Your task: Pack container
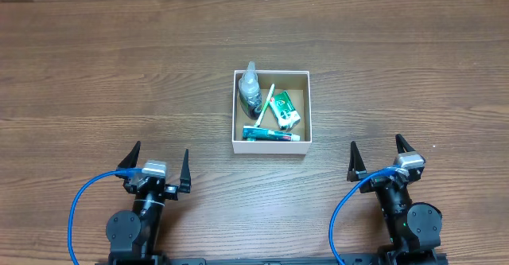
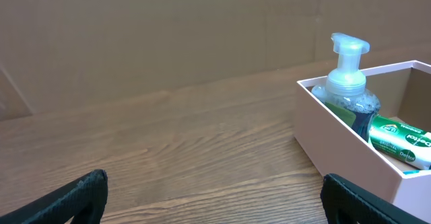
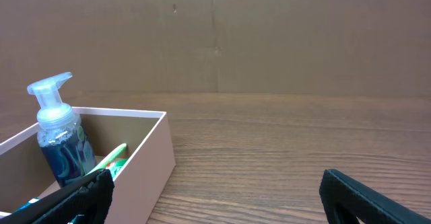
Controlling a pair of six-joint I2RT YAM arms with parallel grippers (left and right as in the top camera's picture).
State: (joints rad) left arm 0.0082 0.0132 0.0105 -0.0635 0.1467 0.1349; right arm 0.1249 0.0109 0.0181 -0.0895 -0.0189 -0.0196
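The container (image 1: 270, 149) is a small square box with white walls and a brown inside, at the middle of the table. In it lie a clear pump bottle (image 1: 250, 91), a white-and-green toothbrush (image 1: 266, 103), a green packet (image 1: 284, 111) and a teal toothpaste tube (image 1: 273, 134). The container (image 2: 337, 140) and bottle (image 2: 348, 89) show at the right of the left wrist view, and at the left of the right wrist view (image 3: 145, 163), bottle (image 3: 59, 140). My left gripper (image 1: 159, 165) and right gripper (image 1: 377, 157) are open and empty, near the front edge, well apart from the container.
The table is brown wood grain (image 1: 95, 74). A brown cardboard wall (image 2: 168, 29) stands behind the table's far edge. Blue cables (image 1: 79, 209) loop beside each arm base.
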